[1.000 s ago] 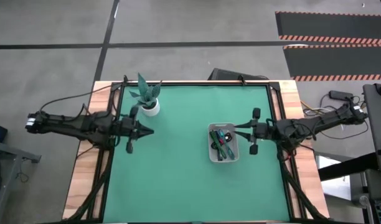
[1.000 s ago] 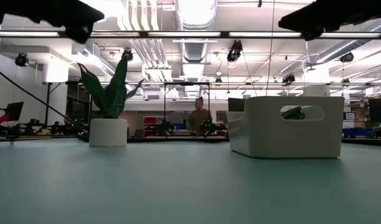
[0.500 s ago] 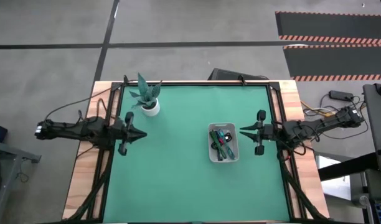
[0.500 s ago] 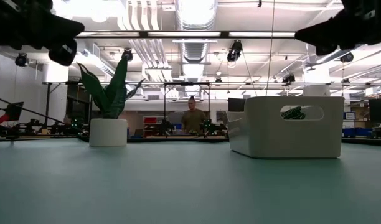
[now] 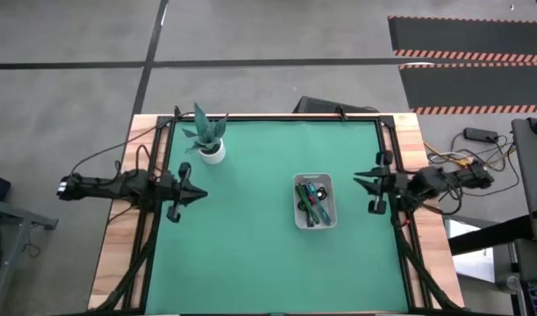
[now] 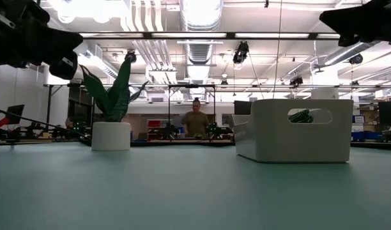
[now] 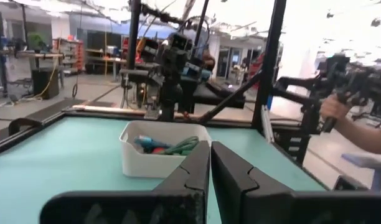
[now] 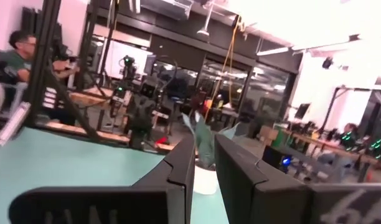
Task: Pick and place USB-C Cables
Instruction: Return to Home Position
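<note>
The USB-C cables [image 5: 313,202] lie together in the white tray [image 5: 297,213], right of the table's middle; I make out teal, dark green and black with red. The left wrist view shows the cables [image 7: 169,146] heaped in the tray [image 7: 147,163], and in the low view a green coil [image 6: 302,116] shows through the tray's handle slot. My left gripper [image 5: 201,191] is shut, held in the air near the left edge, pointing at the tray. My right gripper [image 5: 357,181] hovers right of the tray, its fingers a narrow gap apart [image 8: 205,138].
A potted plant [image 5: 207,140] in a white pot stands at the far left of the green mat. Black frame bars run along the table's edges [image 5: 277,118]. A person [image 6: 195,121] stands in the room beyond the far edge; another person's hand [image 7: 340,112] shows off the table.
Both arms have drawn back from the middle. My right gripper has moved away from the tray toward the table's right edge. My left gripper has moved toward the left edge and come down a little. The cables and tray have stayed put.
</note>
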You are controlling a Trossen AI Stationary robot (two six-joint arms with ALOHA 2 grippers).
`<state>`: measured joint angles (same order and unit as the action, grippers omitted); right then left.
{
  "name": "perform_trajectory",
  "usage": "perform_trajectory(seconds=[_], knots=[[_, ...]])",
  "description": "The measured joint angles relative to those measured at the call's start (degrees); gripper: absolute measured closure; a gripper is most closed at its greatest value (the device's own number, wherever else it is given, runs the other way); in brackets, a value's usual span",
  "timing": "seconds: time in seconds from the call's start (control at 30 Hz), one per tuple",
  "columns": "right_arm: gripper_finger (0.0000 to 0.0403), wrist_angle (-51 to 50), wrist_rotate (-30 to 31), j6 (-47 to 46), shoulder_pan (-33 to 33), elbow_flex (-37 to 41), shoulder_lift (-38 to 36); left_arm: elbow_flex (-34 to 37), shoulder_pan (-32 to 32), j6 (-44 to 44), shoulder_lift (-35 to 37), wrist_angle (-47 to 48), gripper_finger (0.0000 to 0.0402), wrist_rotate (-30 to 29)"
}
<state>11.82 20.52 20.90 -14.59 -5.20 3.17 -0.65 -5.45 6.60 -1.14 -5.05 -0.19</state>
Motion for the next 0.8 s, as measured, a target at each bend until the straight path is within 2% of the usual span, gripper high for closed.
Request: perform_trajectory(seconds=[0.13,0.37,0.63,0.8], knots=[[0.0351,-0.17,0.02,2.99,0.01,0.56,-3.12,0.14,0.02,-0.5,-0.37,-0.96,0.04,-0.01],[0.0351,0.85,-1.52,5.76,0.0,2.96,-2.8,0.18,0.0,-7.06,-0.67,-0.63,0.04,-0.04],[0.0351,3.45,-8.83,5.15,0.02,4.49,-2.88,0.25,0.0,-7.03,-1.05,-0.18,0.04,-0.04],[0.0351,3.43,-8.11,6.04,0.0,4.51,-2.6,0.28,0.0,-7.03,-1.11,-0.19,0.04,-0.04]])
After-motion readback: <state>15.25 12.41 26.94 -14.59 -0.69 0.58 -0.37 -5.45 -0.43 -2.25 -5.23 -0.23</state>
